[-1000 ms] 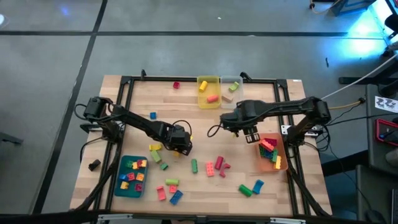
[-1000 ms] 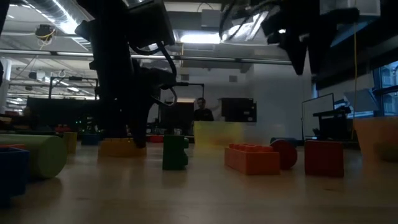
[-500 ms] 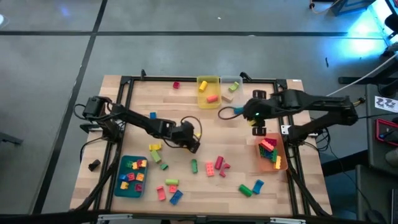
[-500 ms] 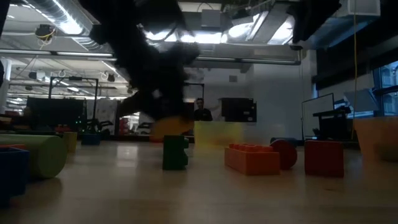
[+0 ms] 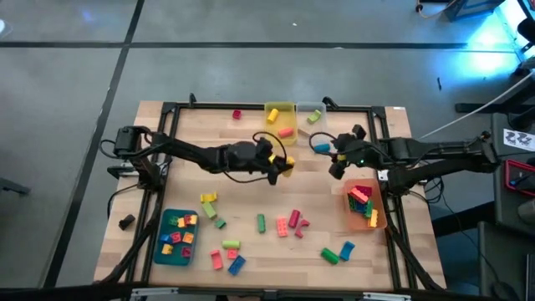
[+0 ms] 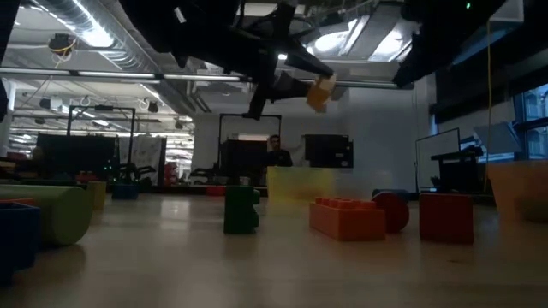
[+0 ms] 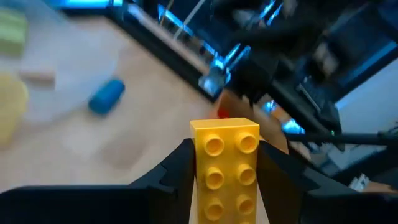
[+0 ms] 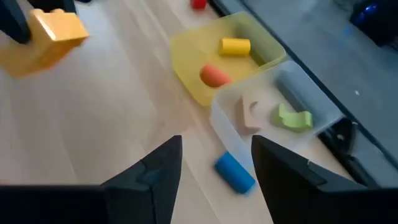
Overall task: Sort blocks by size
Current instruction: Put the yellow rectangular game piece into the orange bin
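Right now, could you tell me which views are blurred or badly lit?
Left wrist view: yellow brick sharp between the left gripper's fingers, background smeared. Low view: backlit, arms dark silhouettes, near blocks dim. High view: blue glare at top right. Right wrist view: fairly clear, yellow bin evenly lit.

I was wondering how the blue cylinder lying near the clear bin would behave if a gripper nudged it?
The blue cylinder lies on its curved side on bare wood, so it would probably roll away. It looks stiff and light, likely plastic. Its smooth round surface might slip between closing fingers.

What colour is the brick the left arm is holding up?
Yellow. The brick sits between the left gripper fingers, clearest in the left wrist view.
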You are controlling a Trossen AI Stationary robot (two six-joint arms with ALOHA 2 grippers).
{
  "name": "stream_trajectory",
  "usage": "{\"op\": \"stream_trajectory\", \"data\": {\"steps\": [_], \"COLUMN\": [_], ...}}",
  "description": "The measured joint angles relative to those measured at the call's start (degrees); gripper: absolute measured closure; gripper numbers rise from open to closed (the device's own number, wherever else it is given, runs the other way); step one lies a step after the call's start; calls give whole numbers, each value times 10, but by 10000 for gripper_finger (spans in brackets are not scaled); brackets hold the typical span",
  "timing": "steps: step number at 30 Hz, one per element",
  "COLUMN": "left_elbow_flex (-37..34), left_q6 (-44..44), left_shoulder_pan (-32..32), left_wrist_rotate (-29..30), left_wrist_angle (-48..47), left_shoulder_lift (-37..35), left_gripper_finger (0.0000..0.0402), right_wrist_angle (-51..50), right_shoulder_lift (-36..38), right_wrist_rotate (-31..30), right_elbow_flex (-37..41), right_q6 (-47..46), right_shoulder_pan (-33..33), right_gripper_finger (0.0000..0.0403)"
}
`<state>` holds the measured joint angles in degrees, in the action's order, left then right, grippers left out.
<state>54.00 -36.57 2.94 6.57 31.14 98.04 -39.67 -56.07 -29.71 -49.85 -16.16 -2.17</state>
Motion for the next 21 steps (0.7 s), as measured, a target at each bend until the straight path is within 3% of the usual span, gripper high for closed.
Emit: {"op": "stream_trajectory", "data": {"steps": [9, 16, 21], "left_elbow_flex": [0, 0, 0], "left_q6": [40, 55, 85], "left_shoulder_pan": [61, 85, 89], "left_wrist_rotate": [18, 62, 96], "left_wrist_angle": [76, 79, 88], "left_shoulder_lift": [0, 0, 0], "left_gripper_finger": [271, 270, 270], "right_wrist_angle": [275, 490, 626], "right_shoulder_lift": [-30, -112, -177], "right_wrist_rotate": [28, -19, -75], "right_elbow_flex": [130, 145, 146], "right_q6": [13, 119, 135], "right_shoulder_pan": [-1, -1, -1], "right_gripper_finger": [210, 210, 210]}}
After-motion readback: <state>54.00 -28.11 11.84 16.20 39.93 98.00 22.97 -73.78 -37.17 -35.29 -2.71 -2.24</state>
